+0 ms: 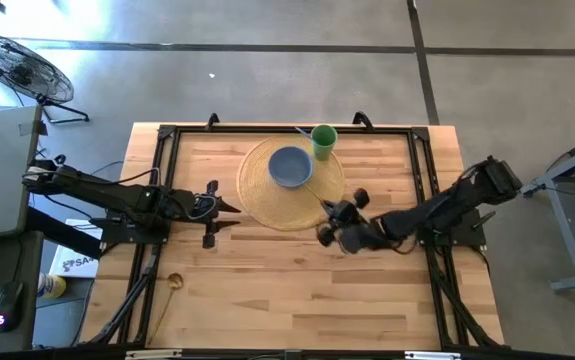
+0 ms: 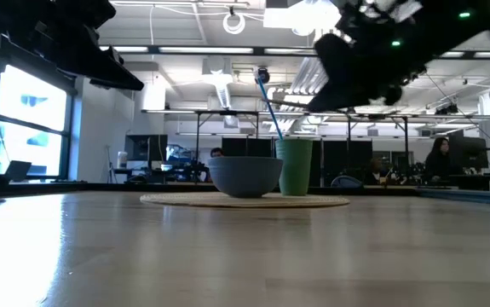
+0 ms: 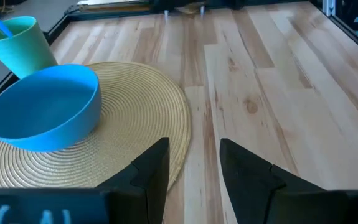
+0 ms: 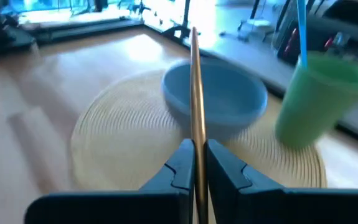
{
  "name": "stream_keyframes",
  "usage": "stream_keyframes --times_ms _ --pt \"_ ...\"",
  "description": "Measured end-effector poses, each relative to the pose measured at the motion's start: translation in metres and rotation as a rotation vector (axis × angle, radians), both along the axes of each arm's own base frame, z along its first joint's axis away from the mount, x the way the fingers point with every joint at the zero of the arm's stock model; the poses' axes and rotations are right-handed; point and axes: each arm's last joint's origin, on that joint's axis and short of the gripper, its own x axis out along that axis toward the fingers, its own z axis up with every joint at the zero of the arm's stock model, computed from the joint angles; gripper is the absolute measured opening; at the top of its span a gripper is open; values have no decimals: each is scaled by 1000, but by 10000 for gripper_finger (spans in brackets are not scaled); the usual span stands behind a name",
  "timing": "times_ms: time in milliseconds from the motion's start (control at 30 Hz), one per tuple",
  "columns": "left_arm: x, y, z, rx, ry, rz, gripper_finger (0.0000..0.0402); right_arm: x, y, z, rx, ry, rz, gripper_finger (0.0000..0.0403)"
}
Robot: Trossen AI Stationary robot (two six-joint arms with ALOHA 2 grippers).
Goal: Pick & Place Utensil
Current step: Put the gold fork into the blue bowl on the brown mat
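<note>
A slim gold utensil (image 4: 195,93) sticks out of my right gripper (image 4: 195,151), which is shut on it and hovers over the near right edge of the round woven placemat (image 1: 267,200). On the mat stand a blue bowl (image 1: 290,166) and, behind it, a green cup (image 1: 324,140) with a blue utensil (image 2: 270,107) leaning inside. My right gripper (image 1: 327,222) is near-right of the bowl. My left gripper (image 3: 194,165) is part open, well above the wood left of the mat (image 1: 217,213). My right gripper pinches the gold utensil's thin handle (image 4: 195,140) between its two fingers. The handle runs on forward along the fingers, toward the bowl (image 4: 216,99). The utensil is lifted clear of the table, and which end it has is hidden behind the fingers.
A second gold spoon (image 1: 172,286) lies on the wood at the table's near left. A black frame (image 1: 167,140) rims the tabletop. Bare wood (image 1: 297,290) spreads over the near half. A fan (image 1: 17,65) stands on the floor beyond the far left corner.
</note>
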Motion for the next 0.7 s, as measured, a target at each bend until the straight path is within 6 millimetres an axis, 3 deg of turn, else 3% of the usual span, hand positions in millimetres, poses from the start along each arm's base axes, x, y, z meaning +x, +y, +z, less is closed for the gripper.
stream_keyframes --times_ms 200,400,533,700 --pt "1 1 3 -24 -42 40 138 36 -42 1 -83 -83 -41 21" --pt "2 6 5 -66 -68 149 138 67 -76 -12 -100 -142 70 21" --pt "4 18 8 -142 -122 243 138 83 -83 -19 -136 -104 92 24" --pt "11 37 4 -353 -264 336 138 95 -75 -19 -205 -70 96 18"
